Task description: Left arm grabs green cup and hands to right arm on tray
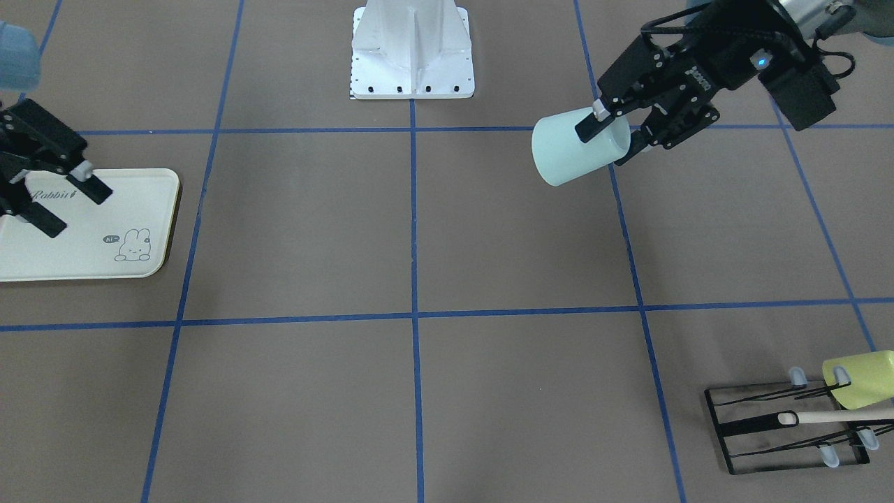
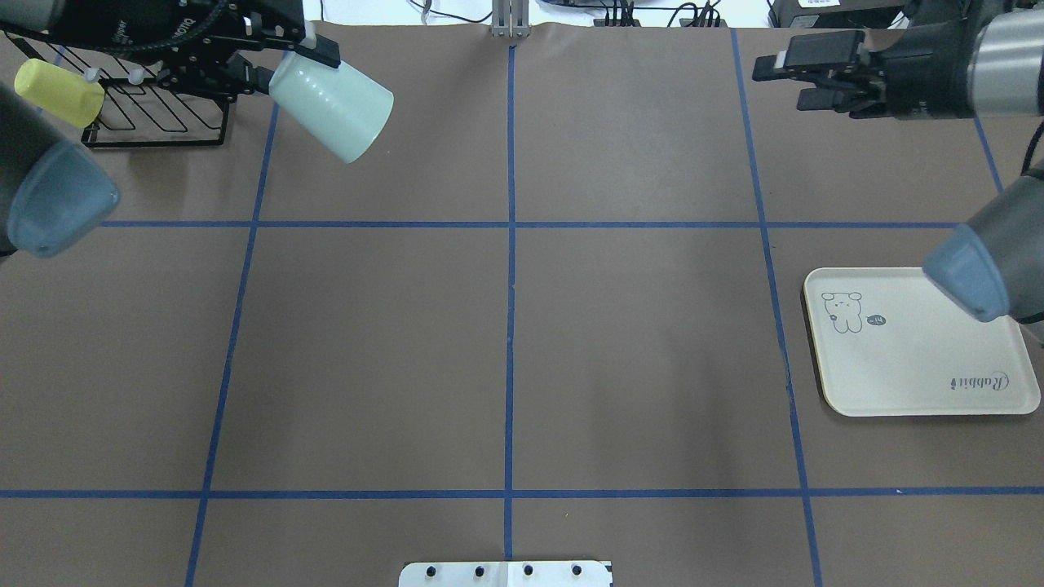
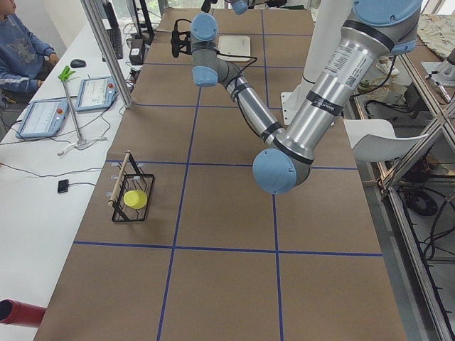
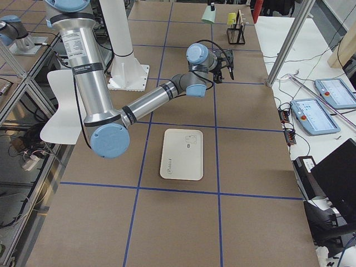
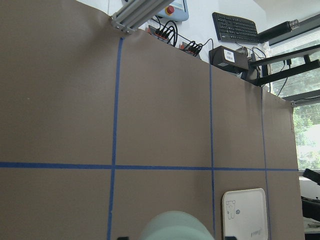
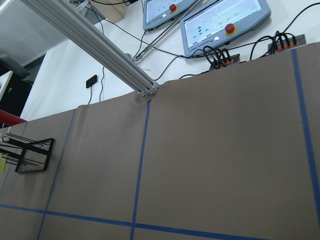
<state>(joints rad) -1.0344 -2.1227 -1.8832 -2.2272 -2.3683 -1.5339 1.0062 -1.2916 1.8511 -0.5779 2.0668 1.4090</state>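
Observation:
My left gripper [image 1: 611, 140] is shut on the rim of the pale mint-green cup [image 1: 576, 150] and holds it tilted, clear of the table. In the overhead view the gripper [image 2: 289, 69] and the cup [image 2: 330, 102] are at the far left. The cup's bottom shows at the lower edge of the left wrist view [image 5: 175, 227]. My right gripper [image 1: 75, 209] is open and empty, and hangs beyond the cream Rabbit tray [image 1: 140, 202]. In the overhead view this gripper [image 2: 781, 84] is at the far right and the tray [image 2: 913, 359] lies nearer the robot.
A black wire rack [image 1: 782, 426] stands at the table's far left corner with a yellow-green cup [image 1: 862, 377] and a wooden stick [image 1: 838, 417] on it. The white robot base [image 1: 412, 49] is at the near middle edge. Blue tape lines cross the brown table.

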